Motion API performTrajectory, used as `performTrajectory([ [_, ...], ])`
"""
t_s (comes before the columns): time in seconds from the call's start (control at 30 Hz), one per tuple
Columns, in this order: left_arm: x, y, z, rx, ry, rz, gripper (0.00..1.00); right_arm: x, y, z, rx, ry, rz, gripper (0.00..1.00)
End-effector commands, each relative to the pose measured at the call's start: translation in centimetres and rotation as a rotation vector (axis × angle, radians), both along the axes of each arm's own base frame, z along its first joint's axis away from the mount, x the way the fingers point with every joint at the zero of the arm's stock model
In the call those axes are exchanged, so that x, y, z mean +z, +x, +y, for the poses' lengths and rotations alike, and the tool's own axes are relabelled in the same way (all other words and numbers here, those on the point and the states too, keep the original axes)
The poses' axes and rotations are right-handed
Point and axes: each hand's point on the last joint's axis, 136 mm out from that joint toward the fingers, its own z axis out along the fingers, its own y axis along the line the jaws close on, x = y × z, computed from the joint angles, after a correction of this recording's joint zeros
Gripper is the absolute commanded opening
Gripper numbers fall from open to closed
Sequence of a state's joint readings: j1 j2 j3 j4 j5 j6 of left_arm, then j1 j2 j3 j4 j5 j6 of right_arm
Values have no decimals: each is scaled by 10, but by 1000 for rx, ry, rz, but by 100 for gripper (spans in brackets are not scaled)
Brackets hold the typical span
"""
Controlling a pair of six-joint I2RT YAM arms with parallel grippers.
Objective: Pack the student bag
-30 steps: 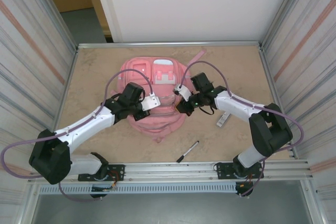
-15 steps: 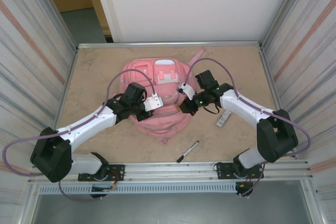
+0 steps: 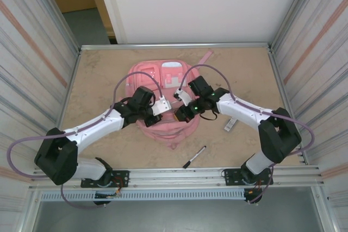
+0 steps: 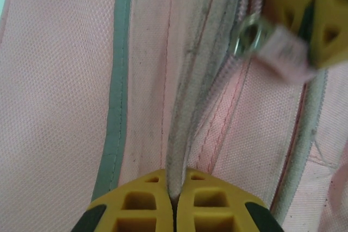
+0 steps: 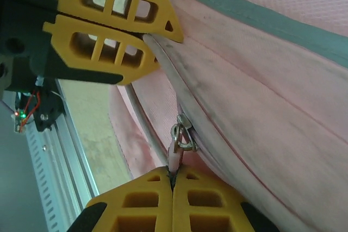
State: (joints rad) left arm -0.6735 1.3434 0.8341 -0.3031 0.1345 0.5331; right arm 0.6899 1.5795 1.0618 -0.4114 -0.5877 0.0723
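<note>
The student bag (image 3: 163, 74), a pink backpack, lies flat in the middle of the table. My left gripper (image 3: 155, 116) sits on its near left part, shut on a ridge of pale trim (image 4: 182, 118) that runs up from between the yellow fingertips (image 4: 174, 180). My right gripper (image 3: 182, 114) is close beside it, shut on the pink tab of a metal zip pull (image 5: 182, 137), which stands just above the right gripper (image 5: 174, 173). The left wrist view has that pull (image 4: 251, 35) at the upper right. The left arm's yellow fingers (image 5: 109, 52) pinch the same seam a little farther along.
A black marker pen (image 3: 194, 156) lies on the table near the front rail (image 3: 179, 176). A small grey-white flat object (image 3: 231, 124) rests right of the bag, under the right forearm. A pink strap (image 3: 205, 57) trails toward the back. Metal walls close in both sides.
My right gripper shifted a little to the right, then came back left with the zip pull. The left gripper edged a little farther in, and the bag's near part shifted with them.
</note>
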Motion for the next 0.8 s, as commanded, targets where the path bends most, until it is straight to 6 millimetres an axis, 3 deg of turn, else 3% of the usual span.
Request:
performTrajectory([
  [0.0,35,11,-30,-9,-149,-54,0,1,8,23,-72,38,36,0],
  [0.03,37,16,-27,33,-148,-67,1,-3,10,24,-96,32,48,0],
  [0.1,41,24,-18,119,-157,-72,20,-7,9,25,-117,25,59,6],
  [0.17,45,22,-12,154,-185,-51,28,-8,3,23,-120,32,38,11],
  [0.27,56,14,-5,229,-247,-5,41,3,0,13,-161,45,-3,31],
  [0.33,66,10,2,300,-300,22,48,10,0,1,-222,39,-33,37],
  [0.47,79,3,20,564,-453,143,56,26,7,-31,-409,32,-102,47],
  [0.6,75,-12,22,754,-577,337,51,45,19,-63,-623,10,-137,49],
  [0.67,66,-20,13,804,-602,419,51,49,29,-83,-752,-13,-139,61],
  [0.77,51,-30,-6,829,-543,411,51,48,45,-116,-944,-22,-62,62],
])
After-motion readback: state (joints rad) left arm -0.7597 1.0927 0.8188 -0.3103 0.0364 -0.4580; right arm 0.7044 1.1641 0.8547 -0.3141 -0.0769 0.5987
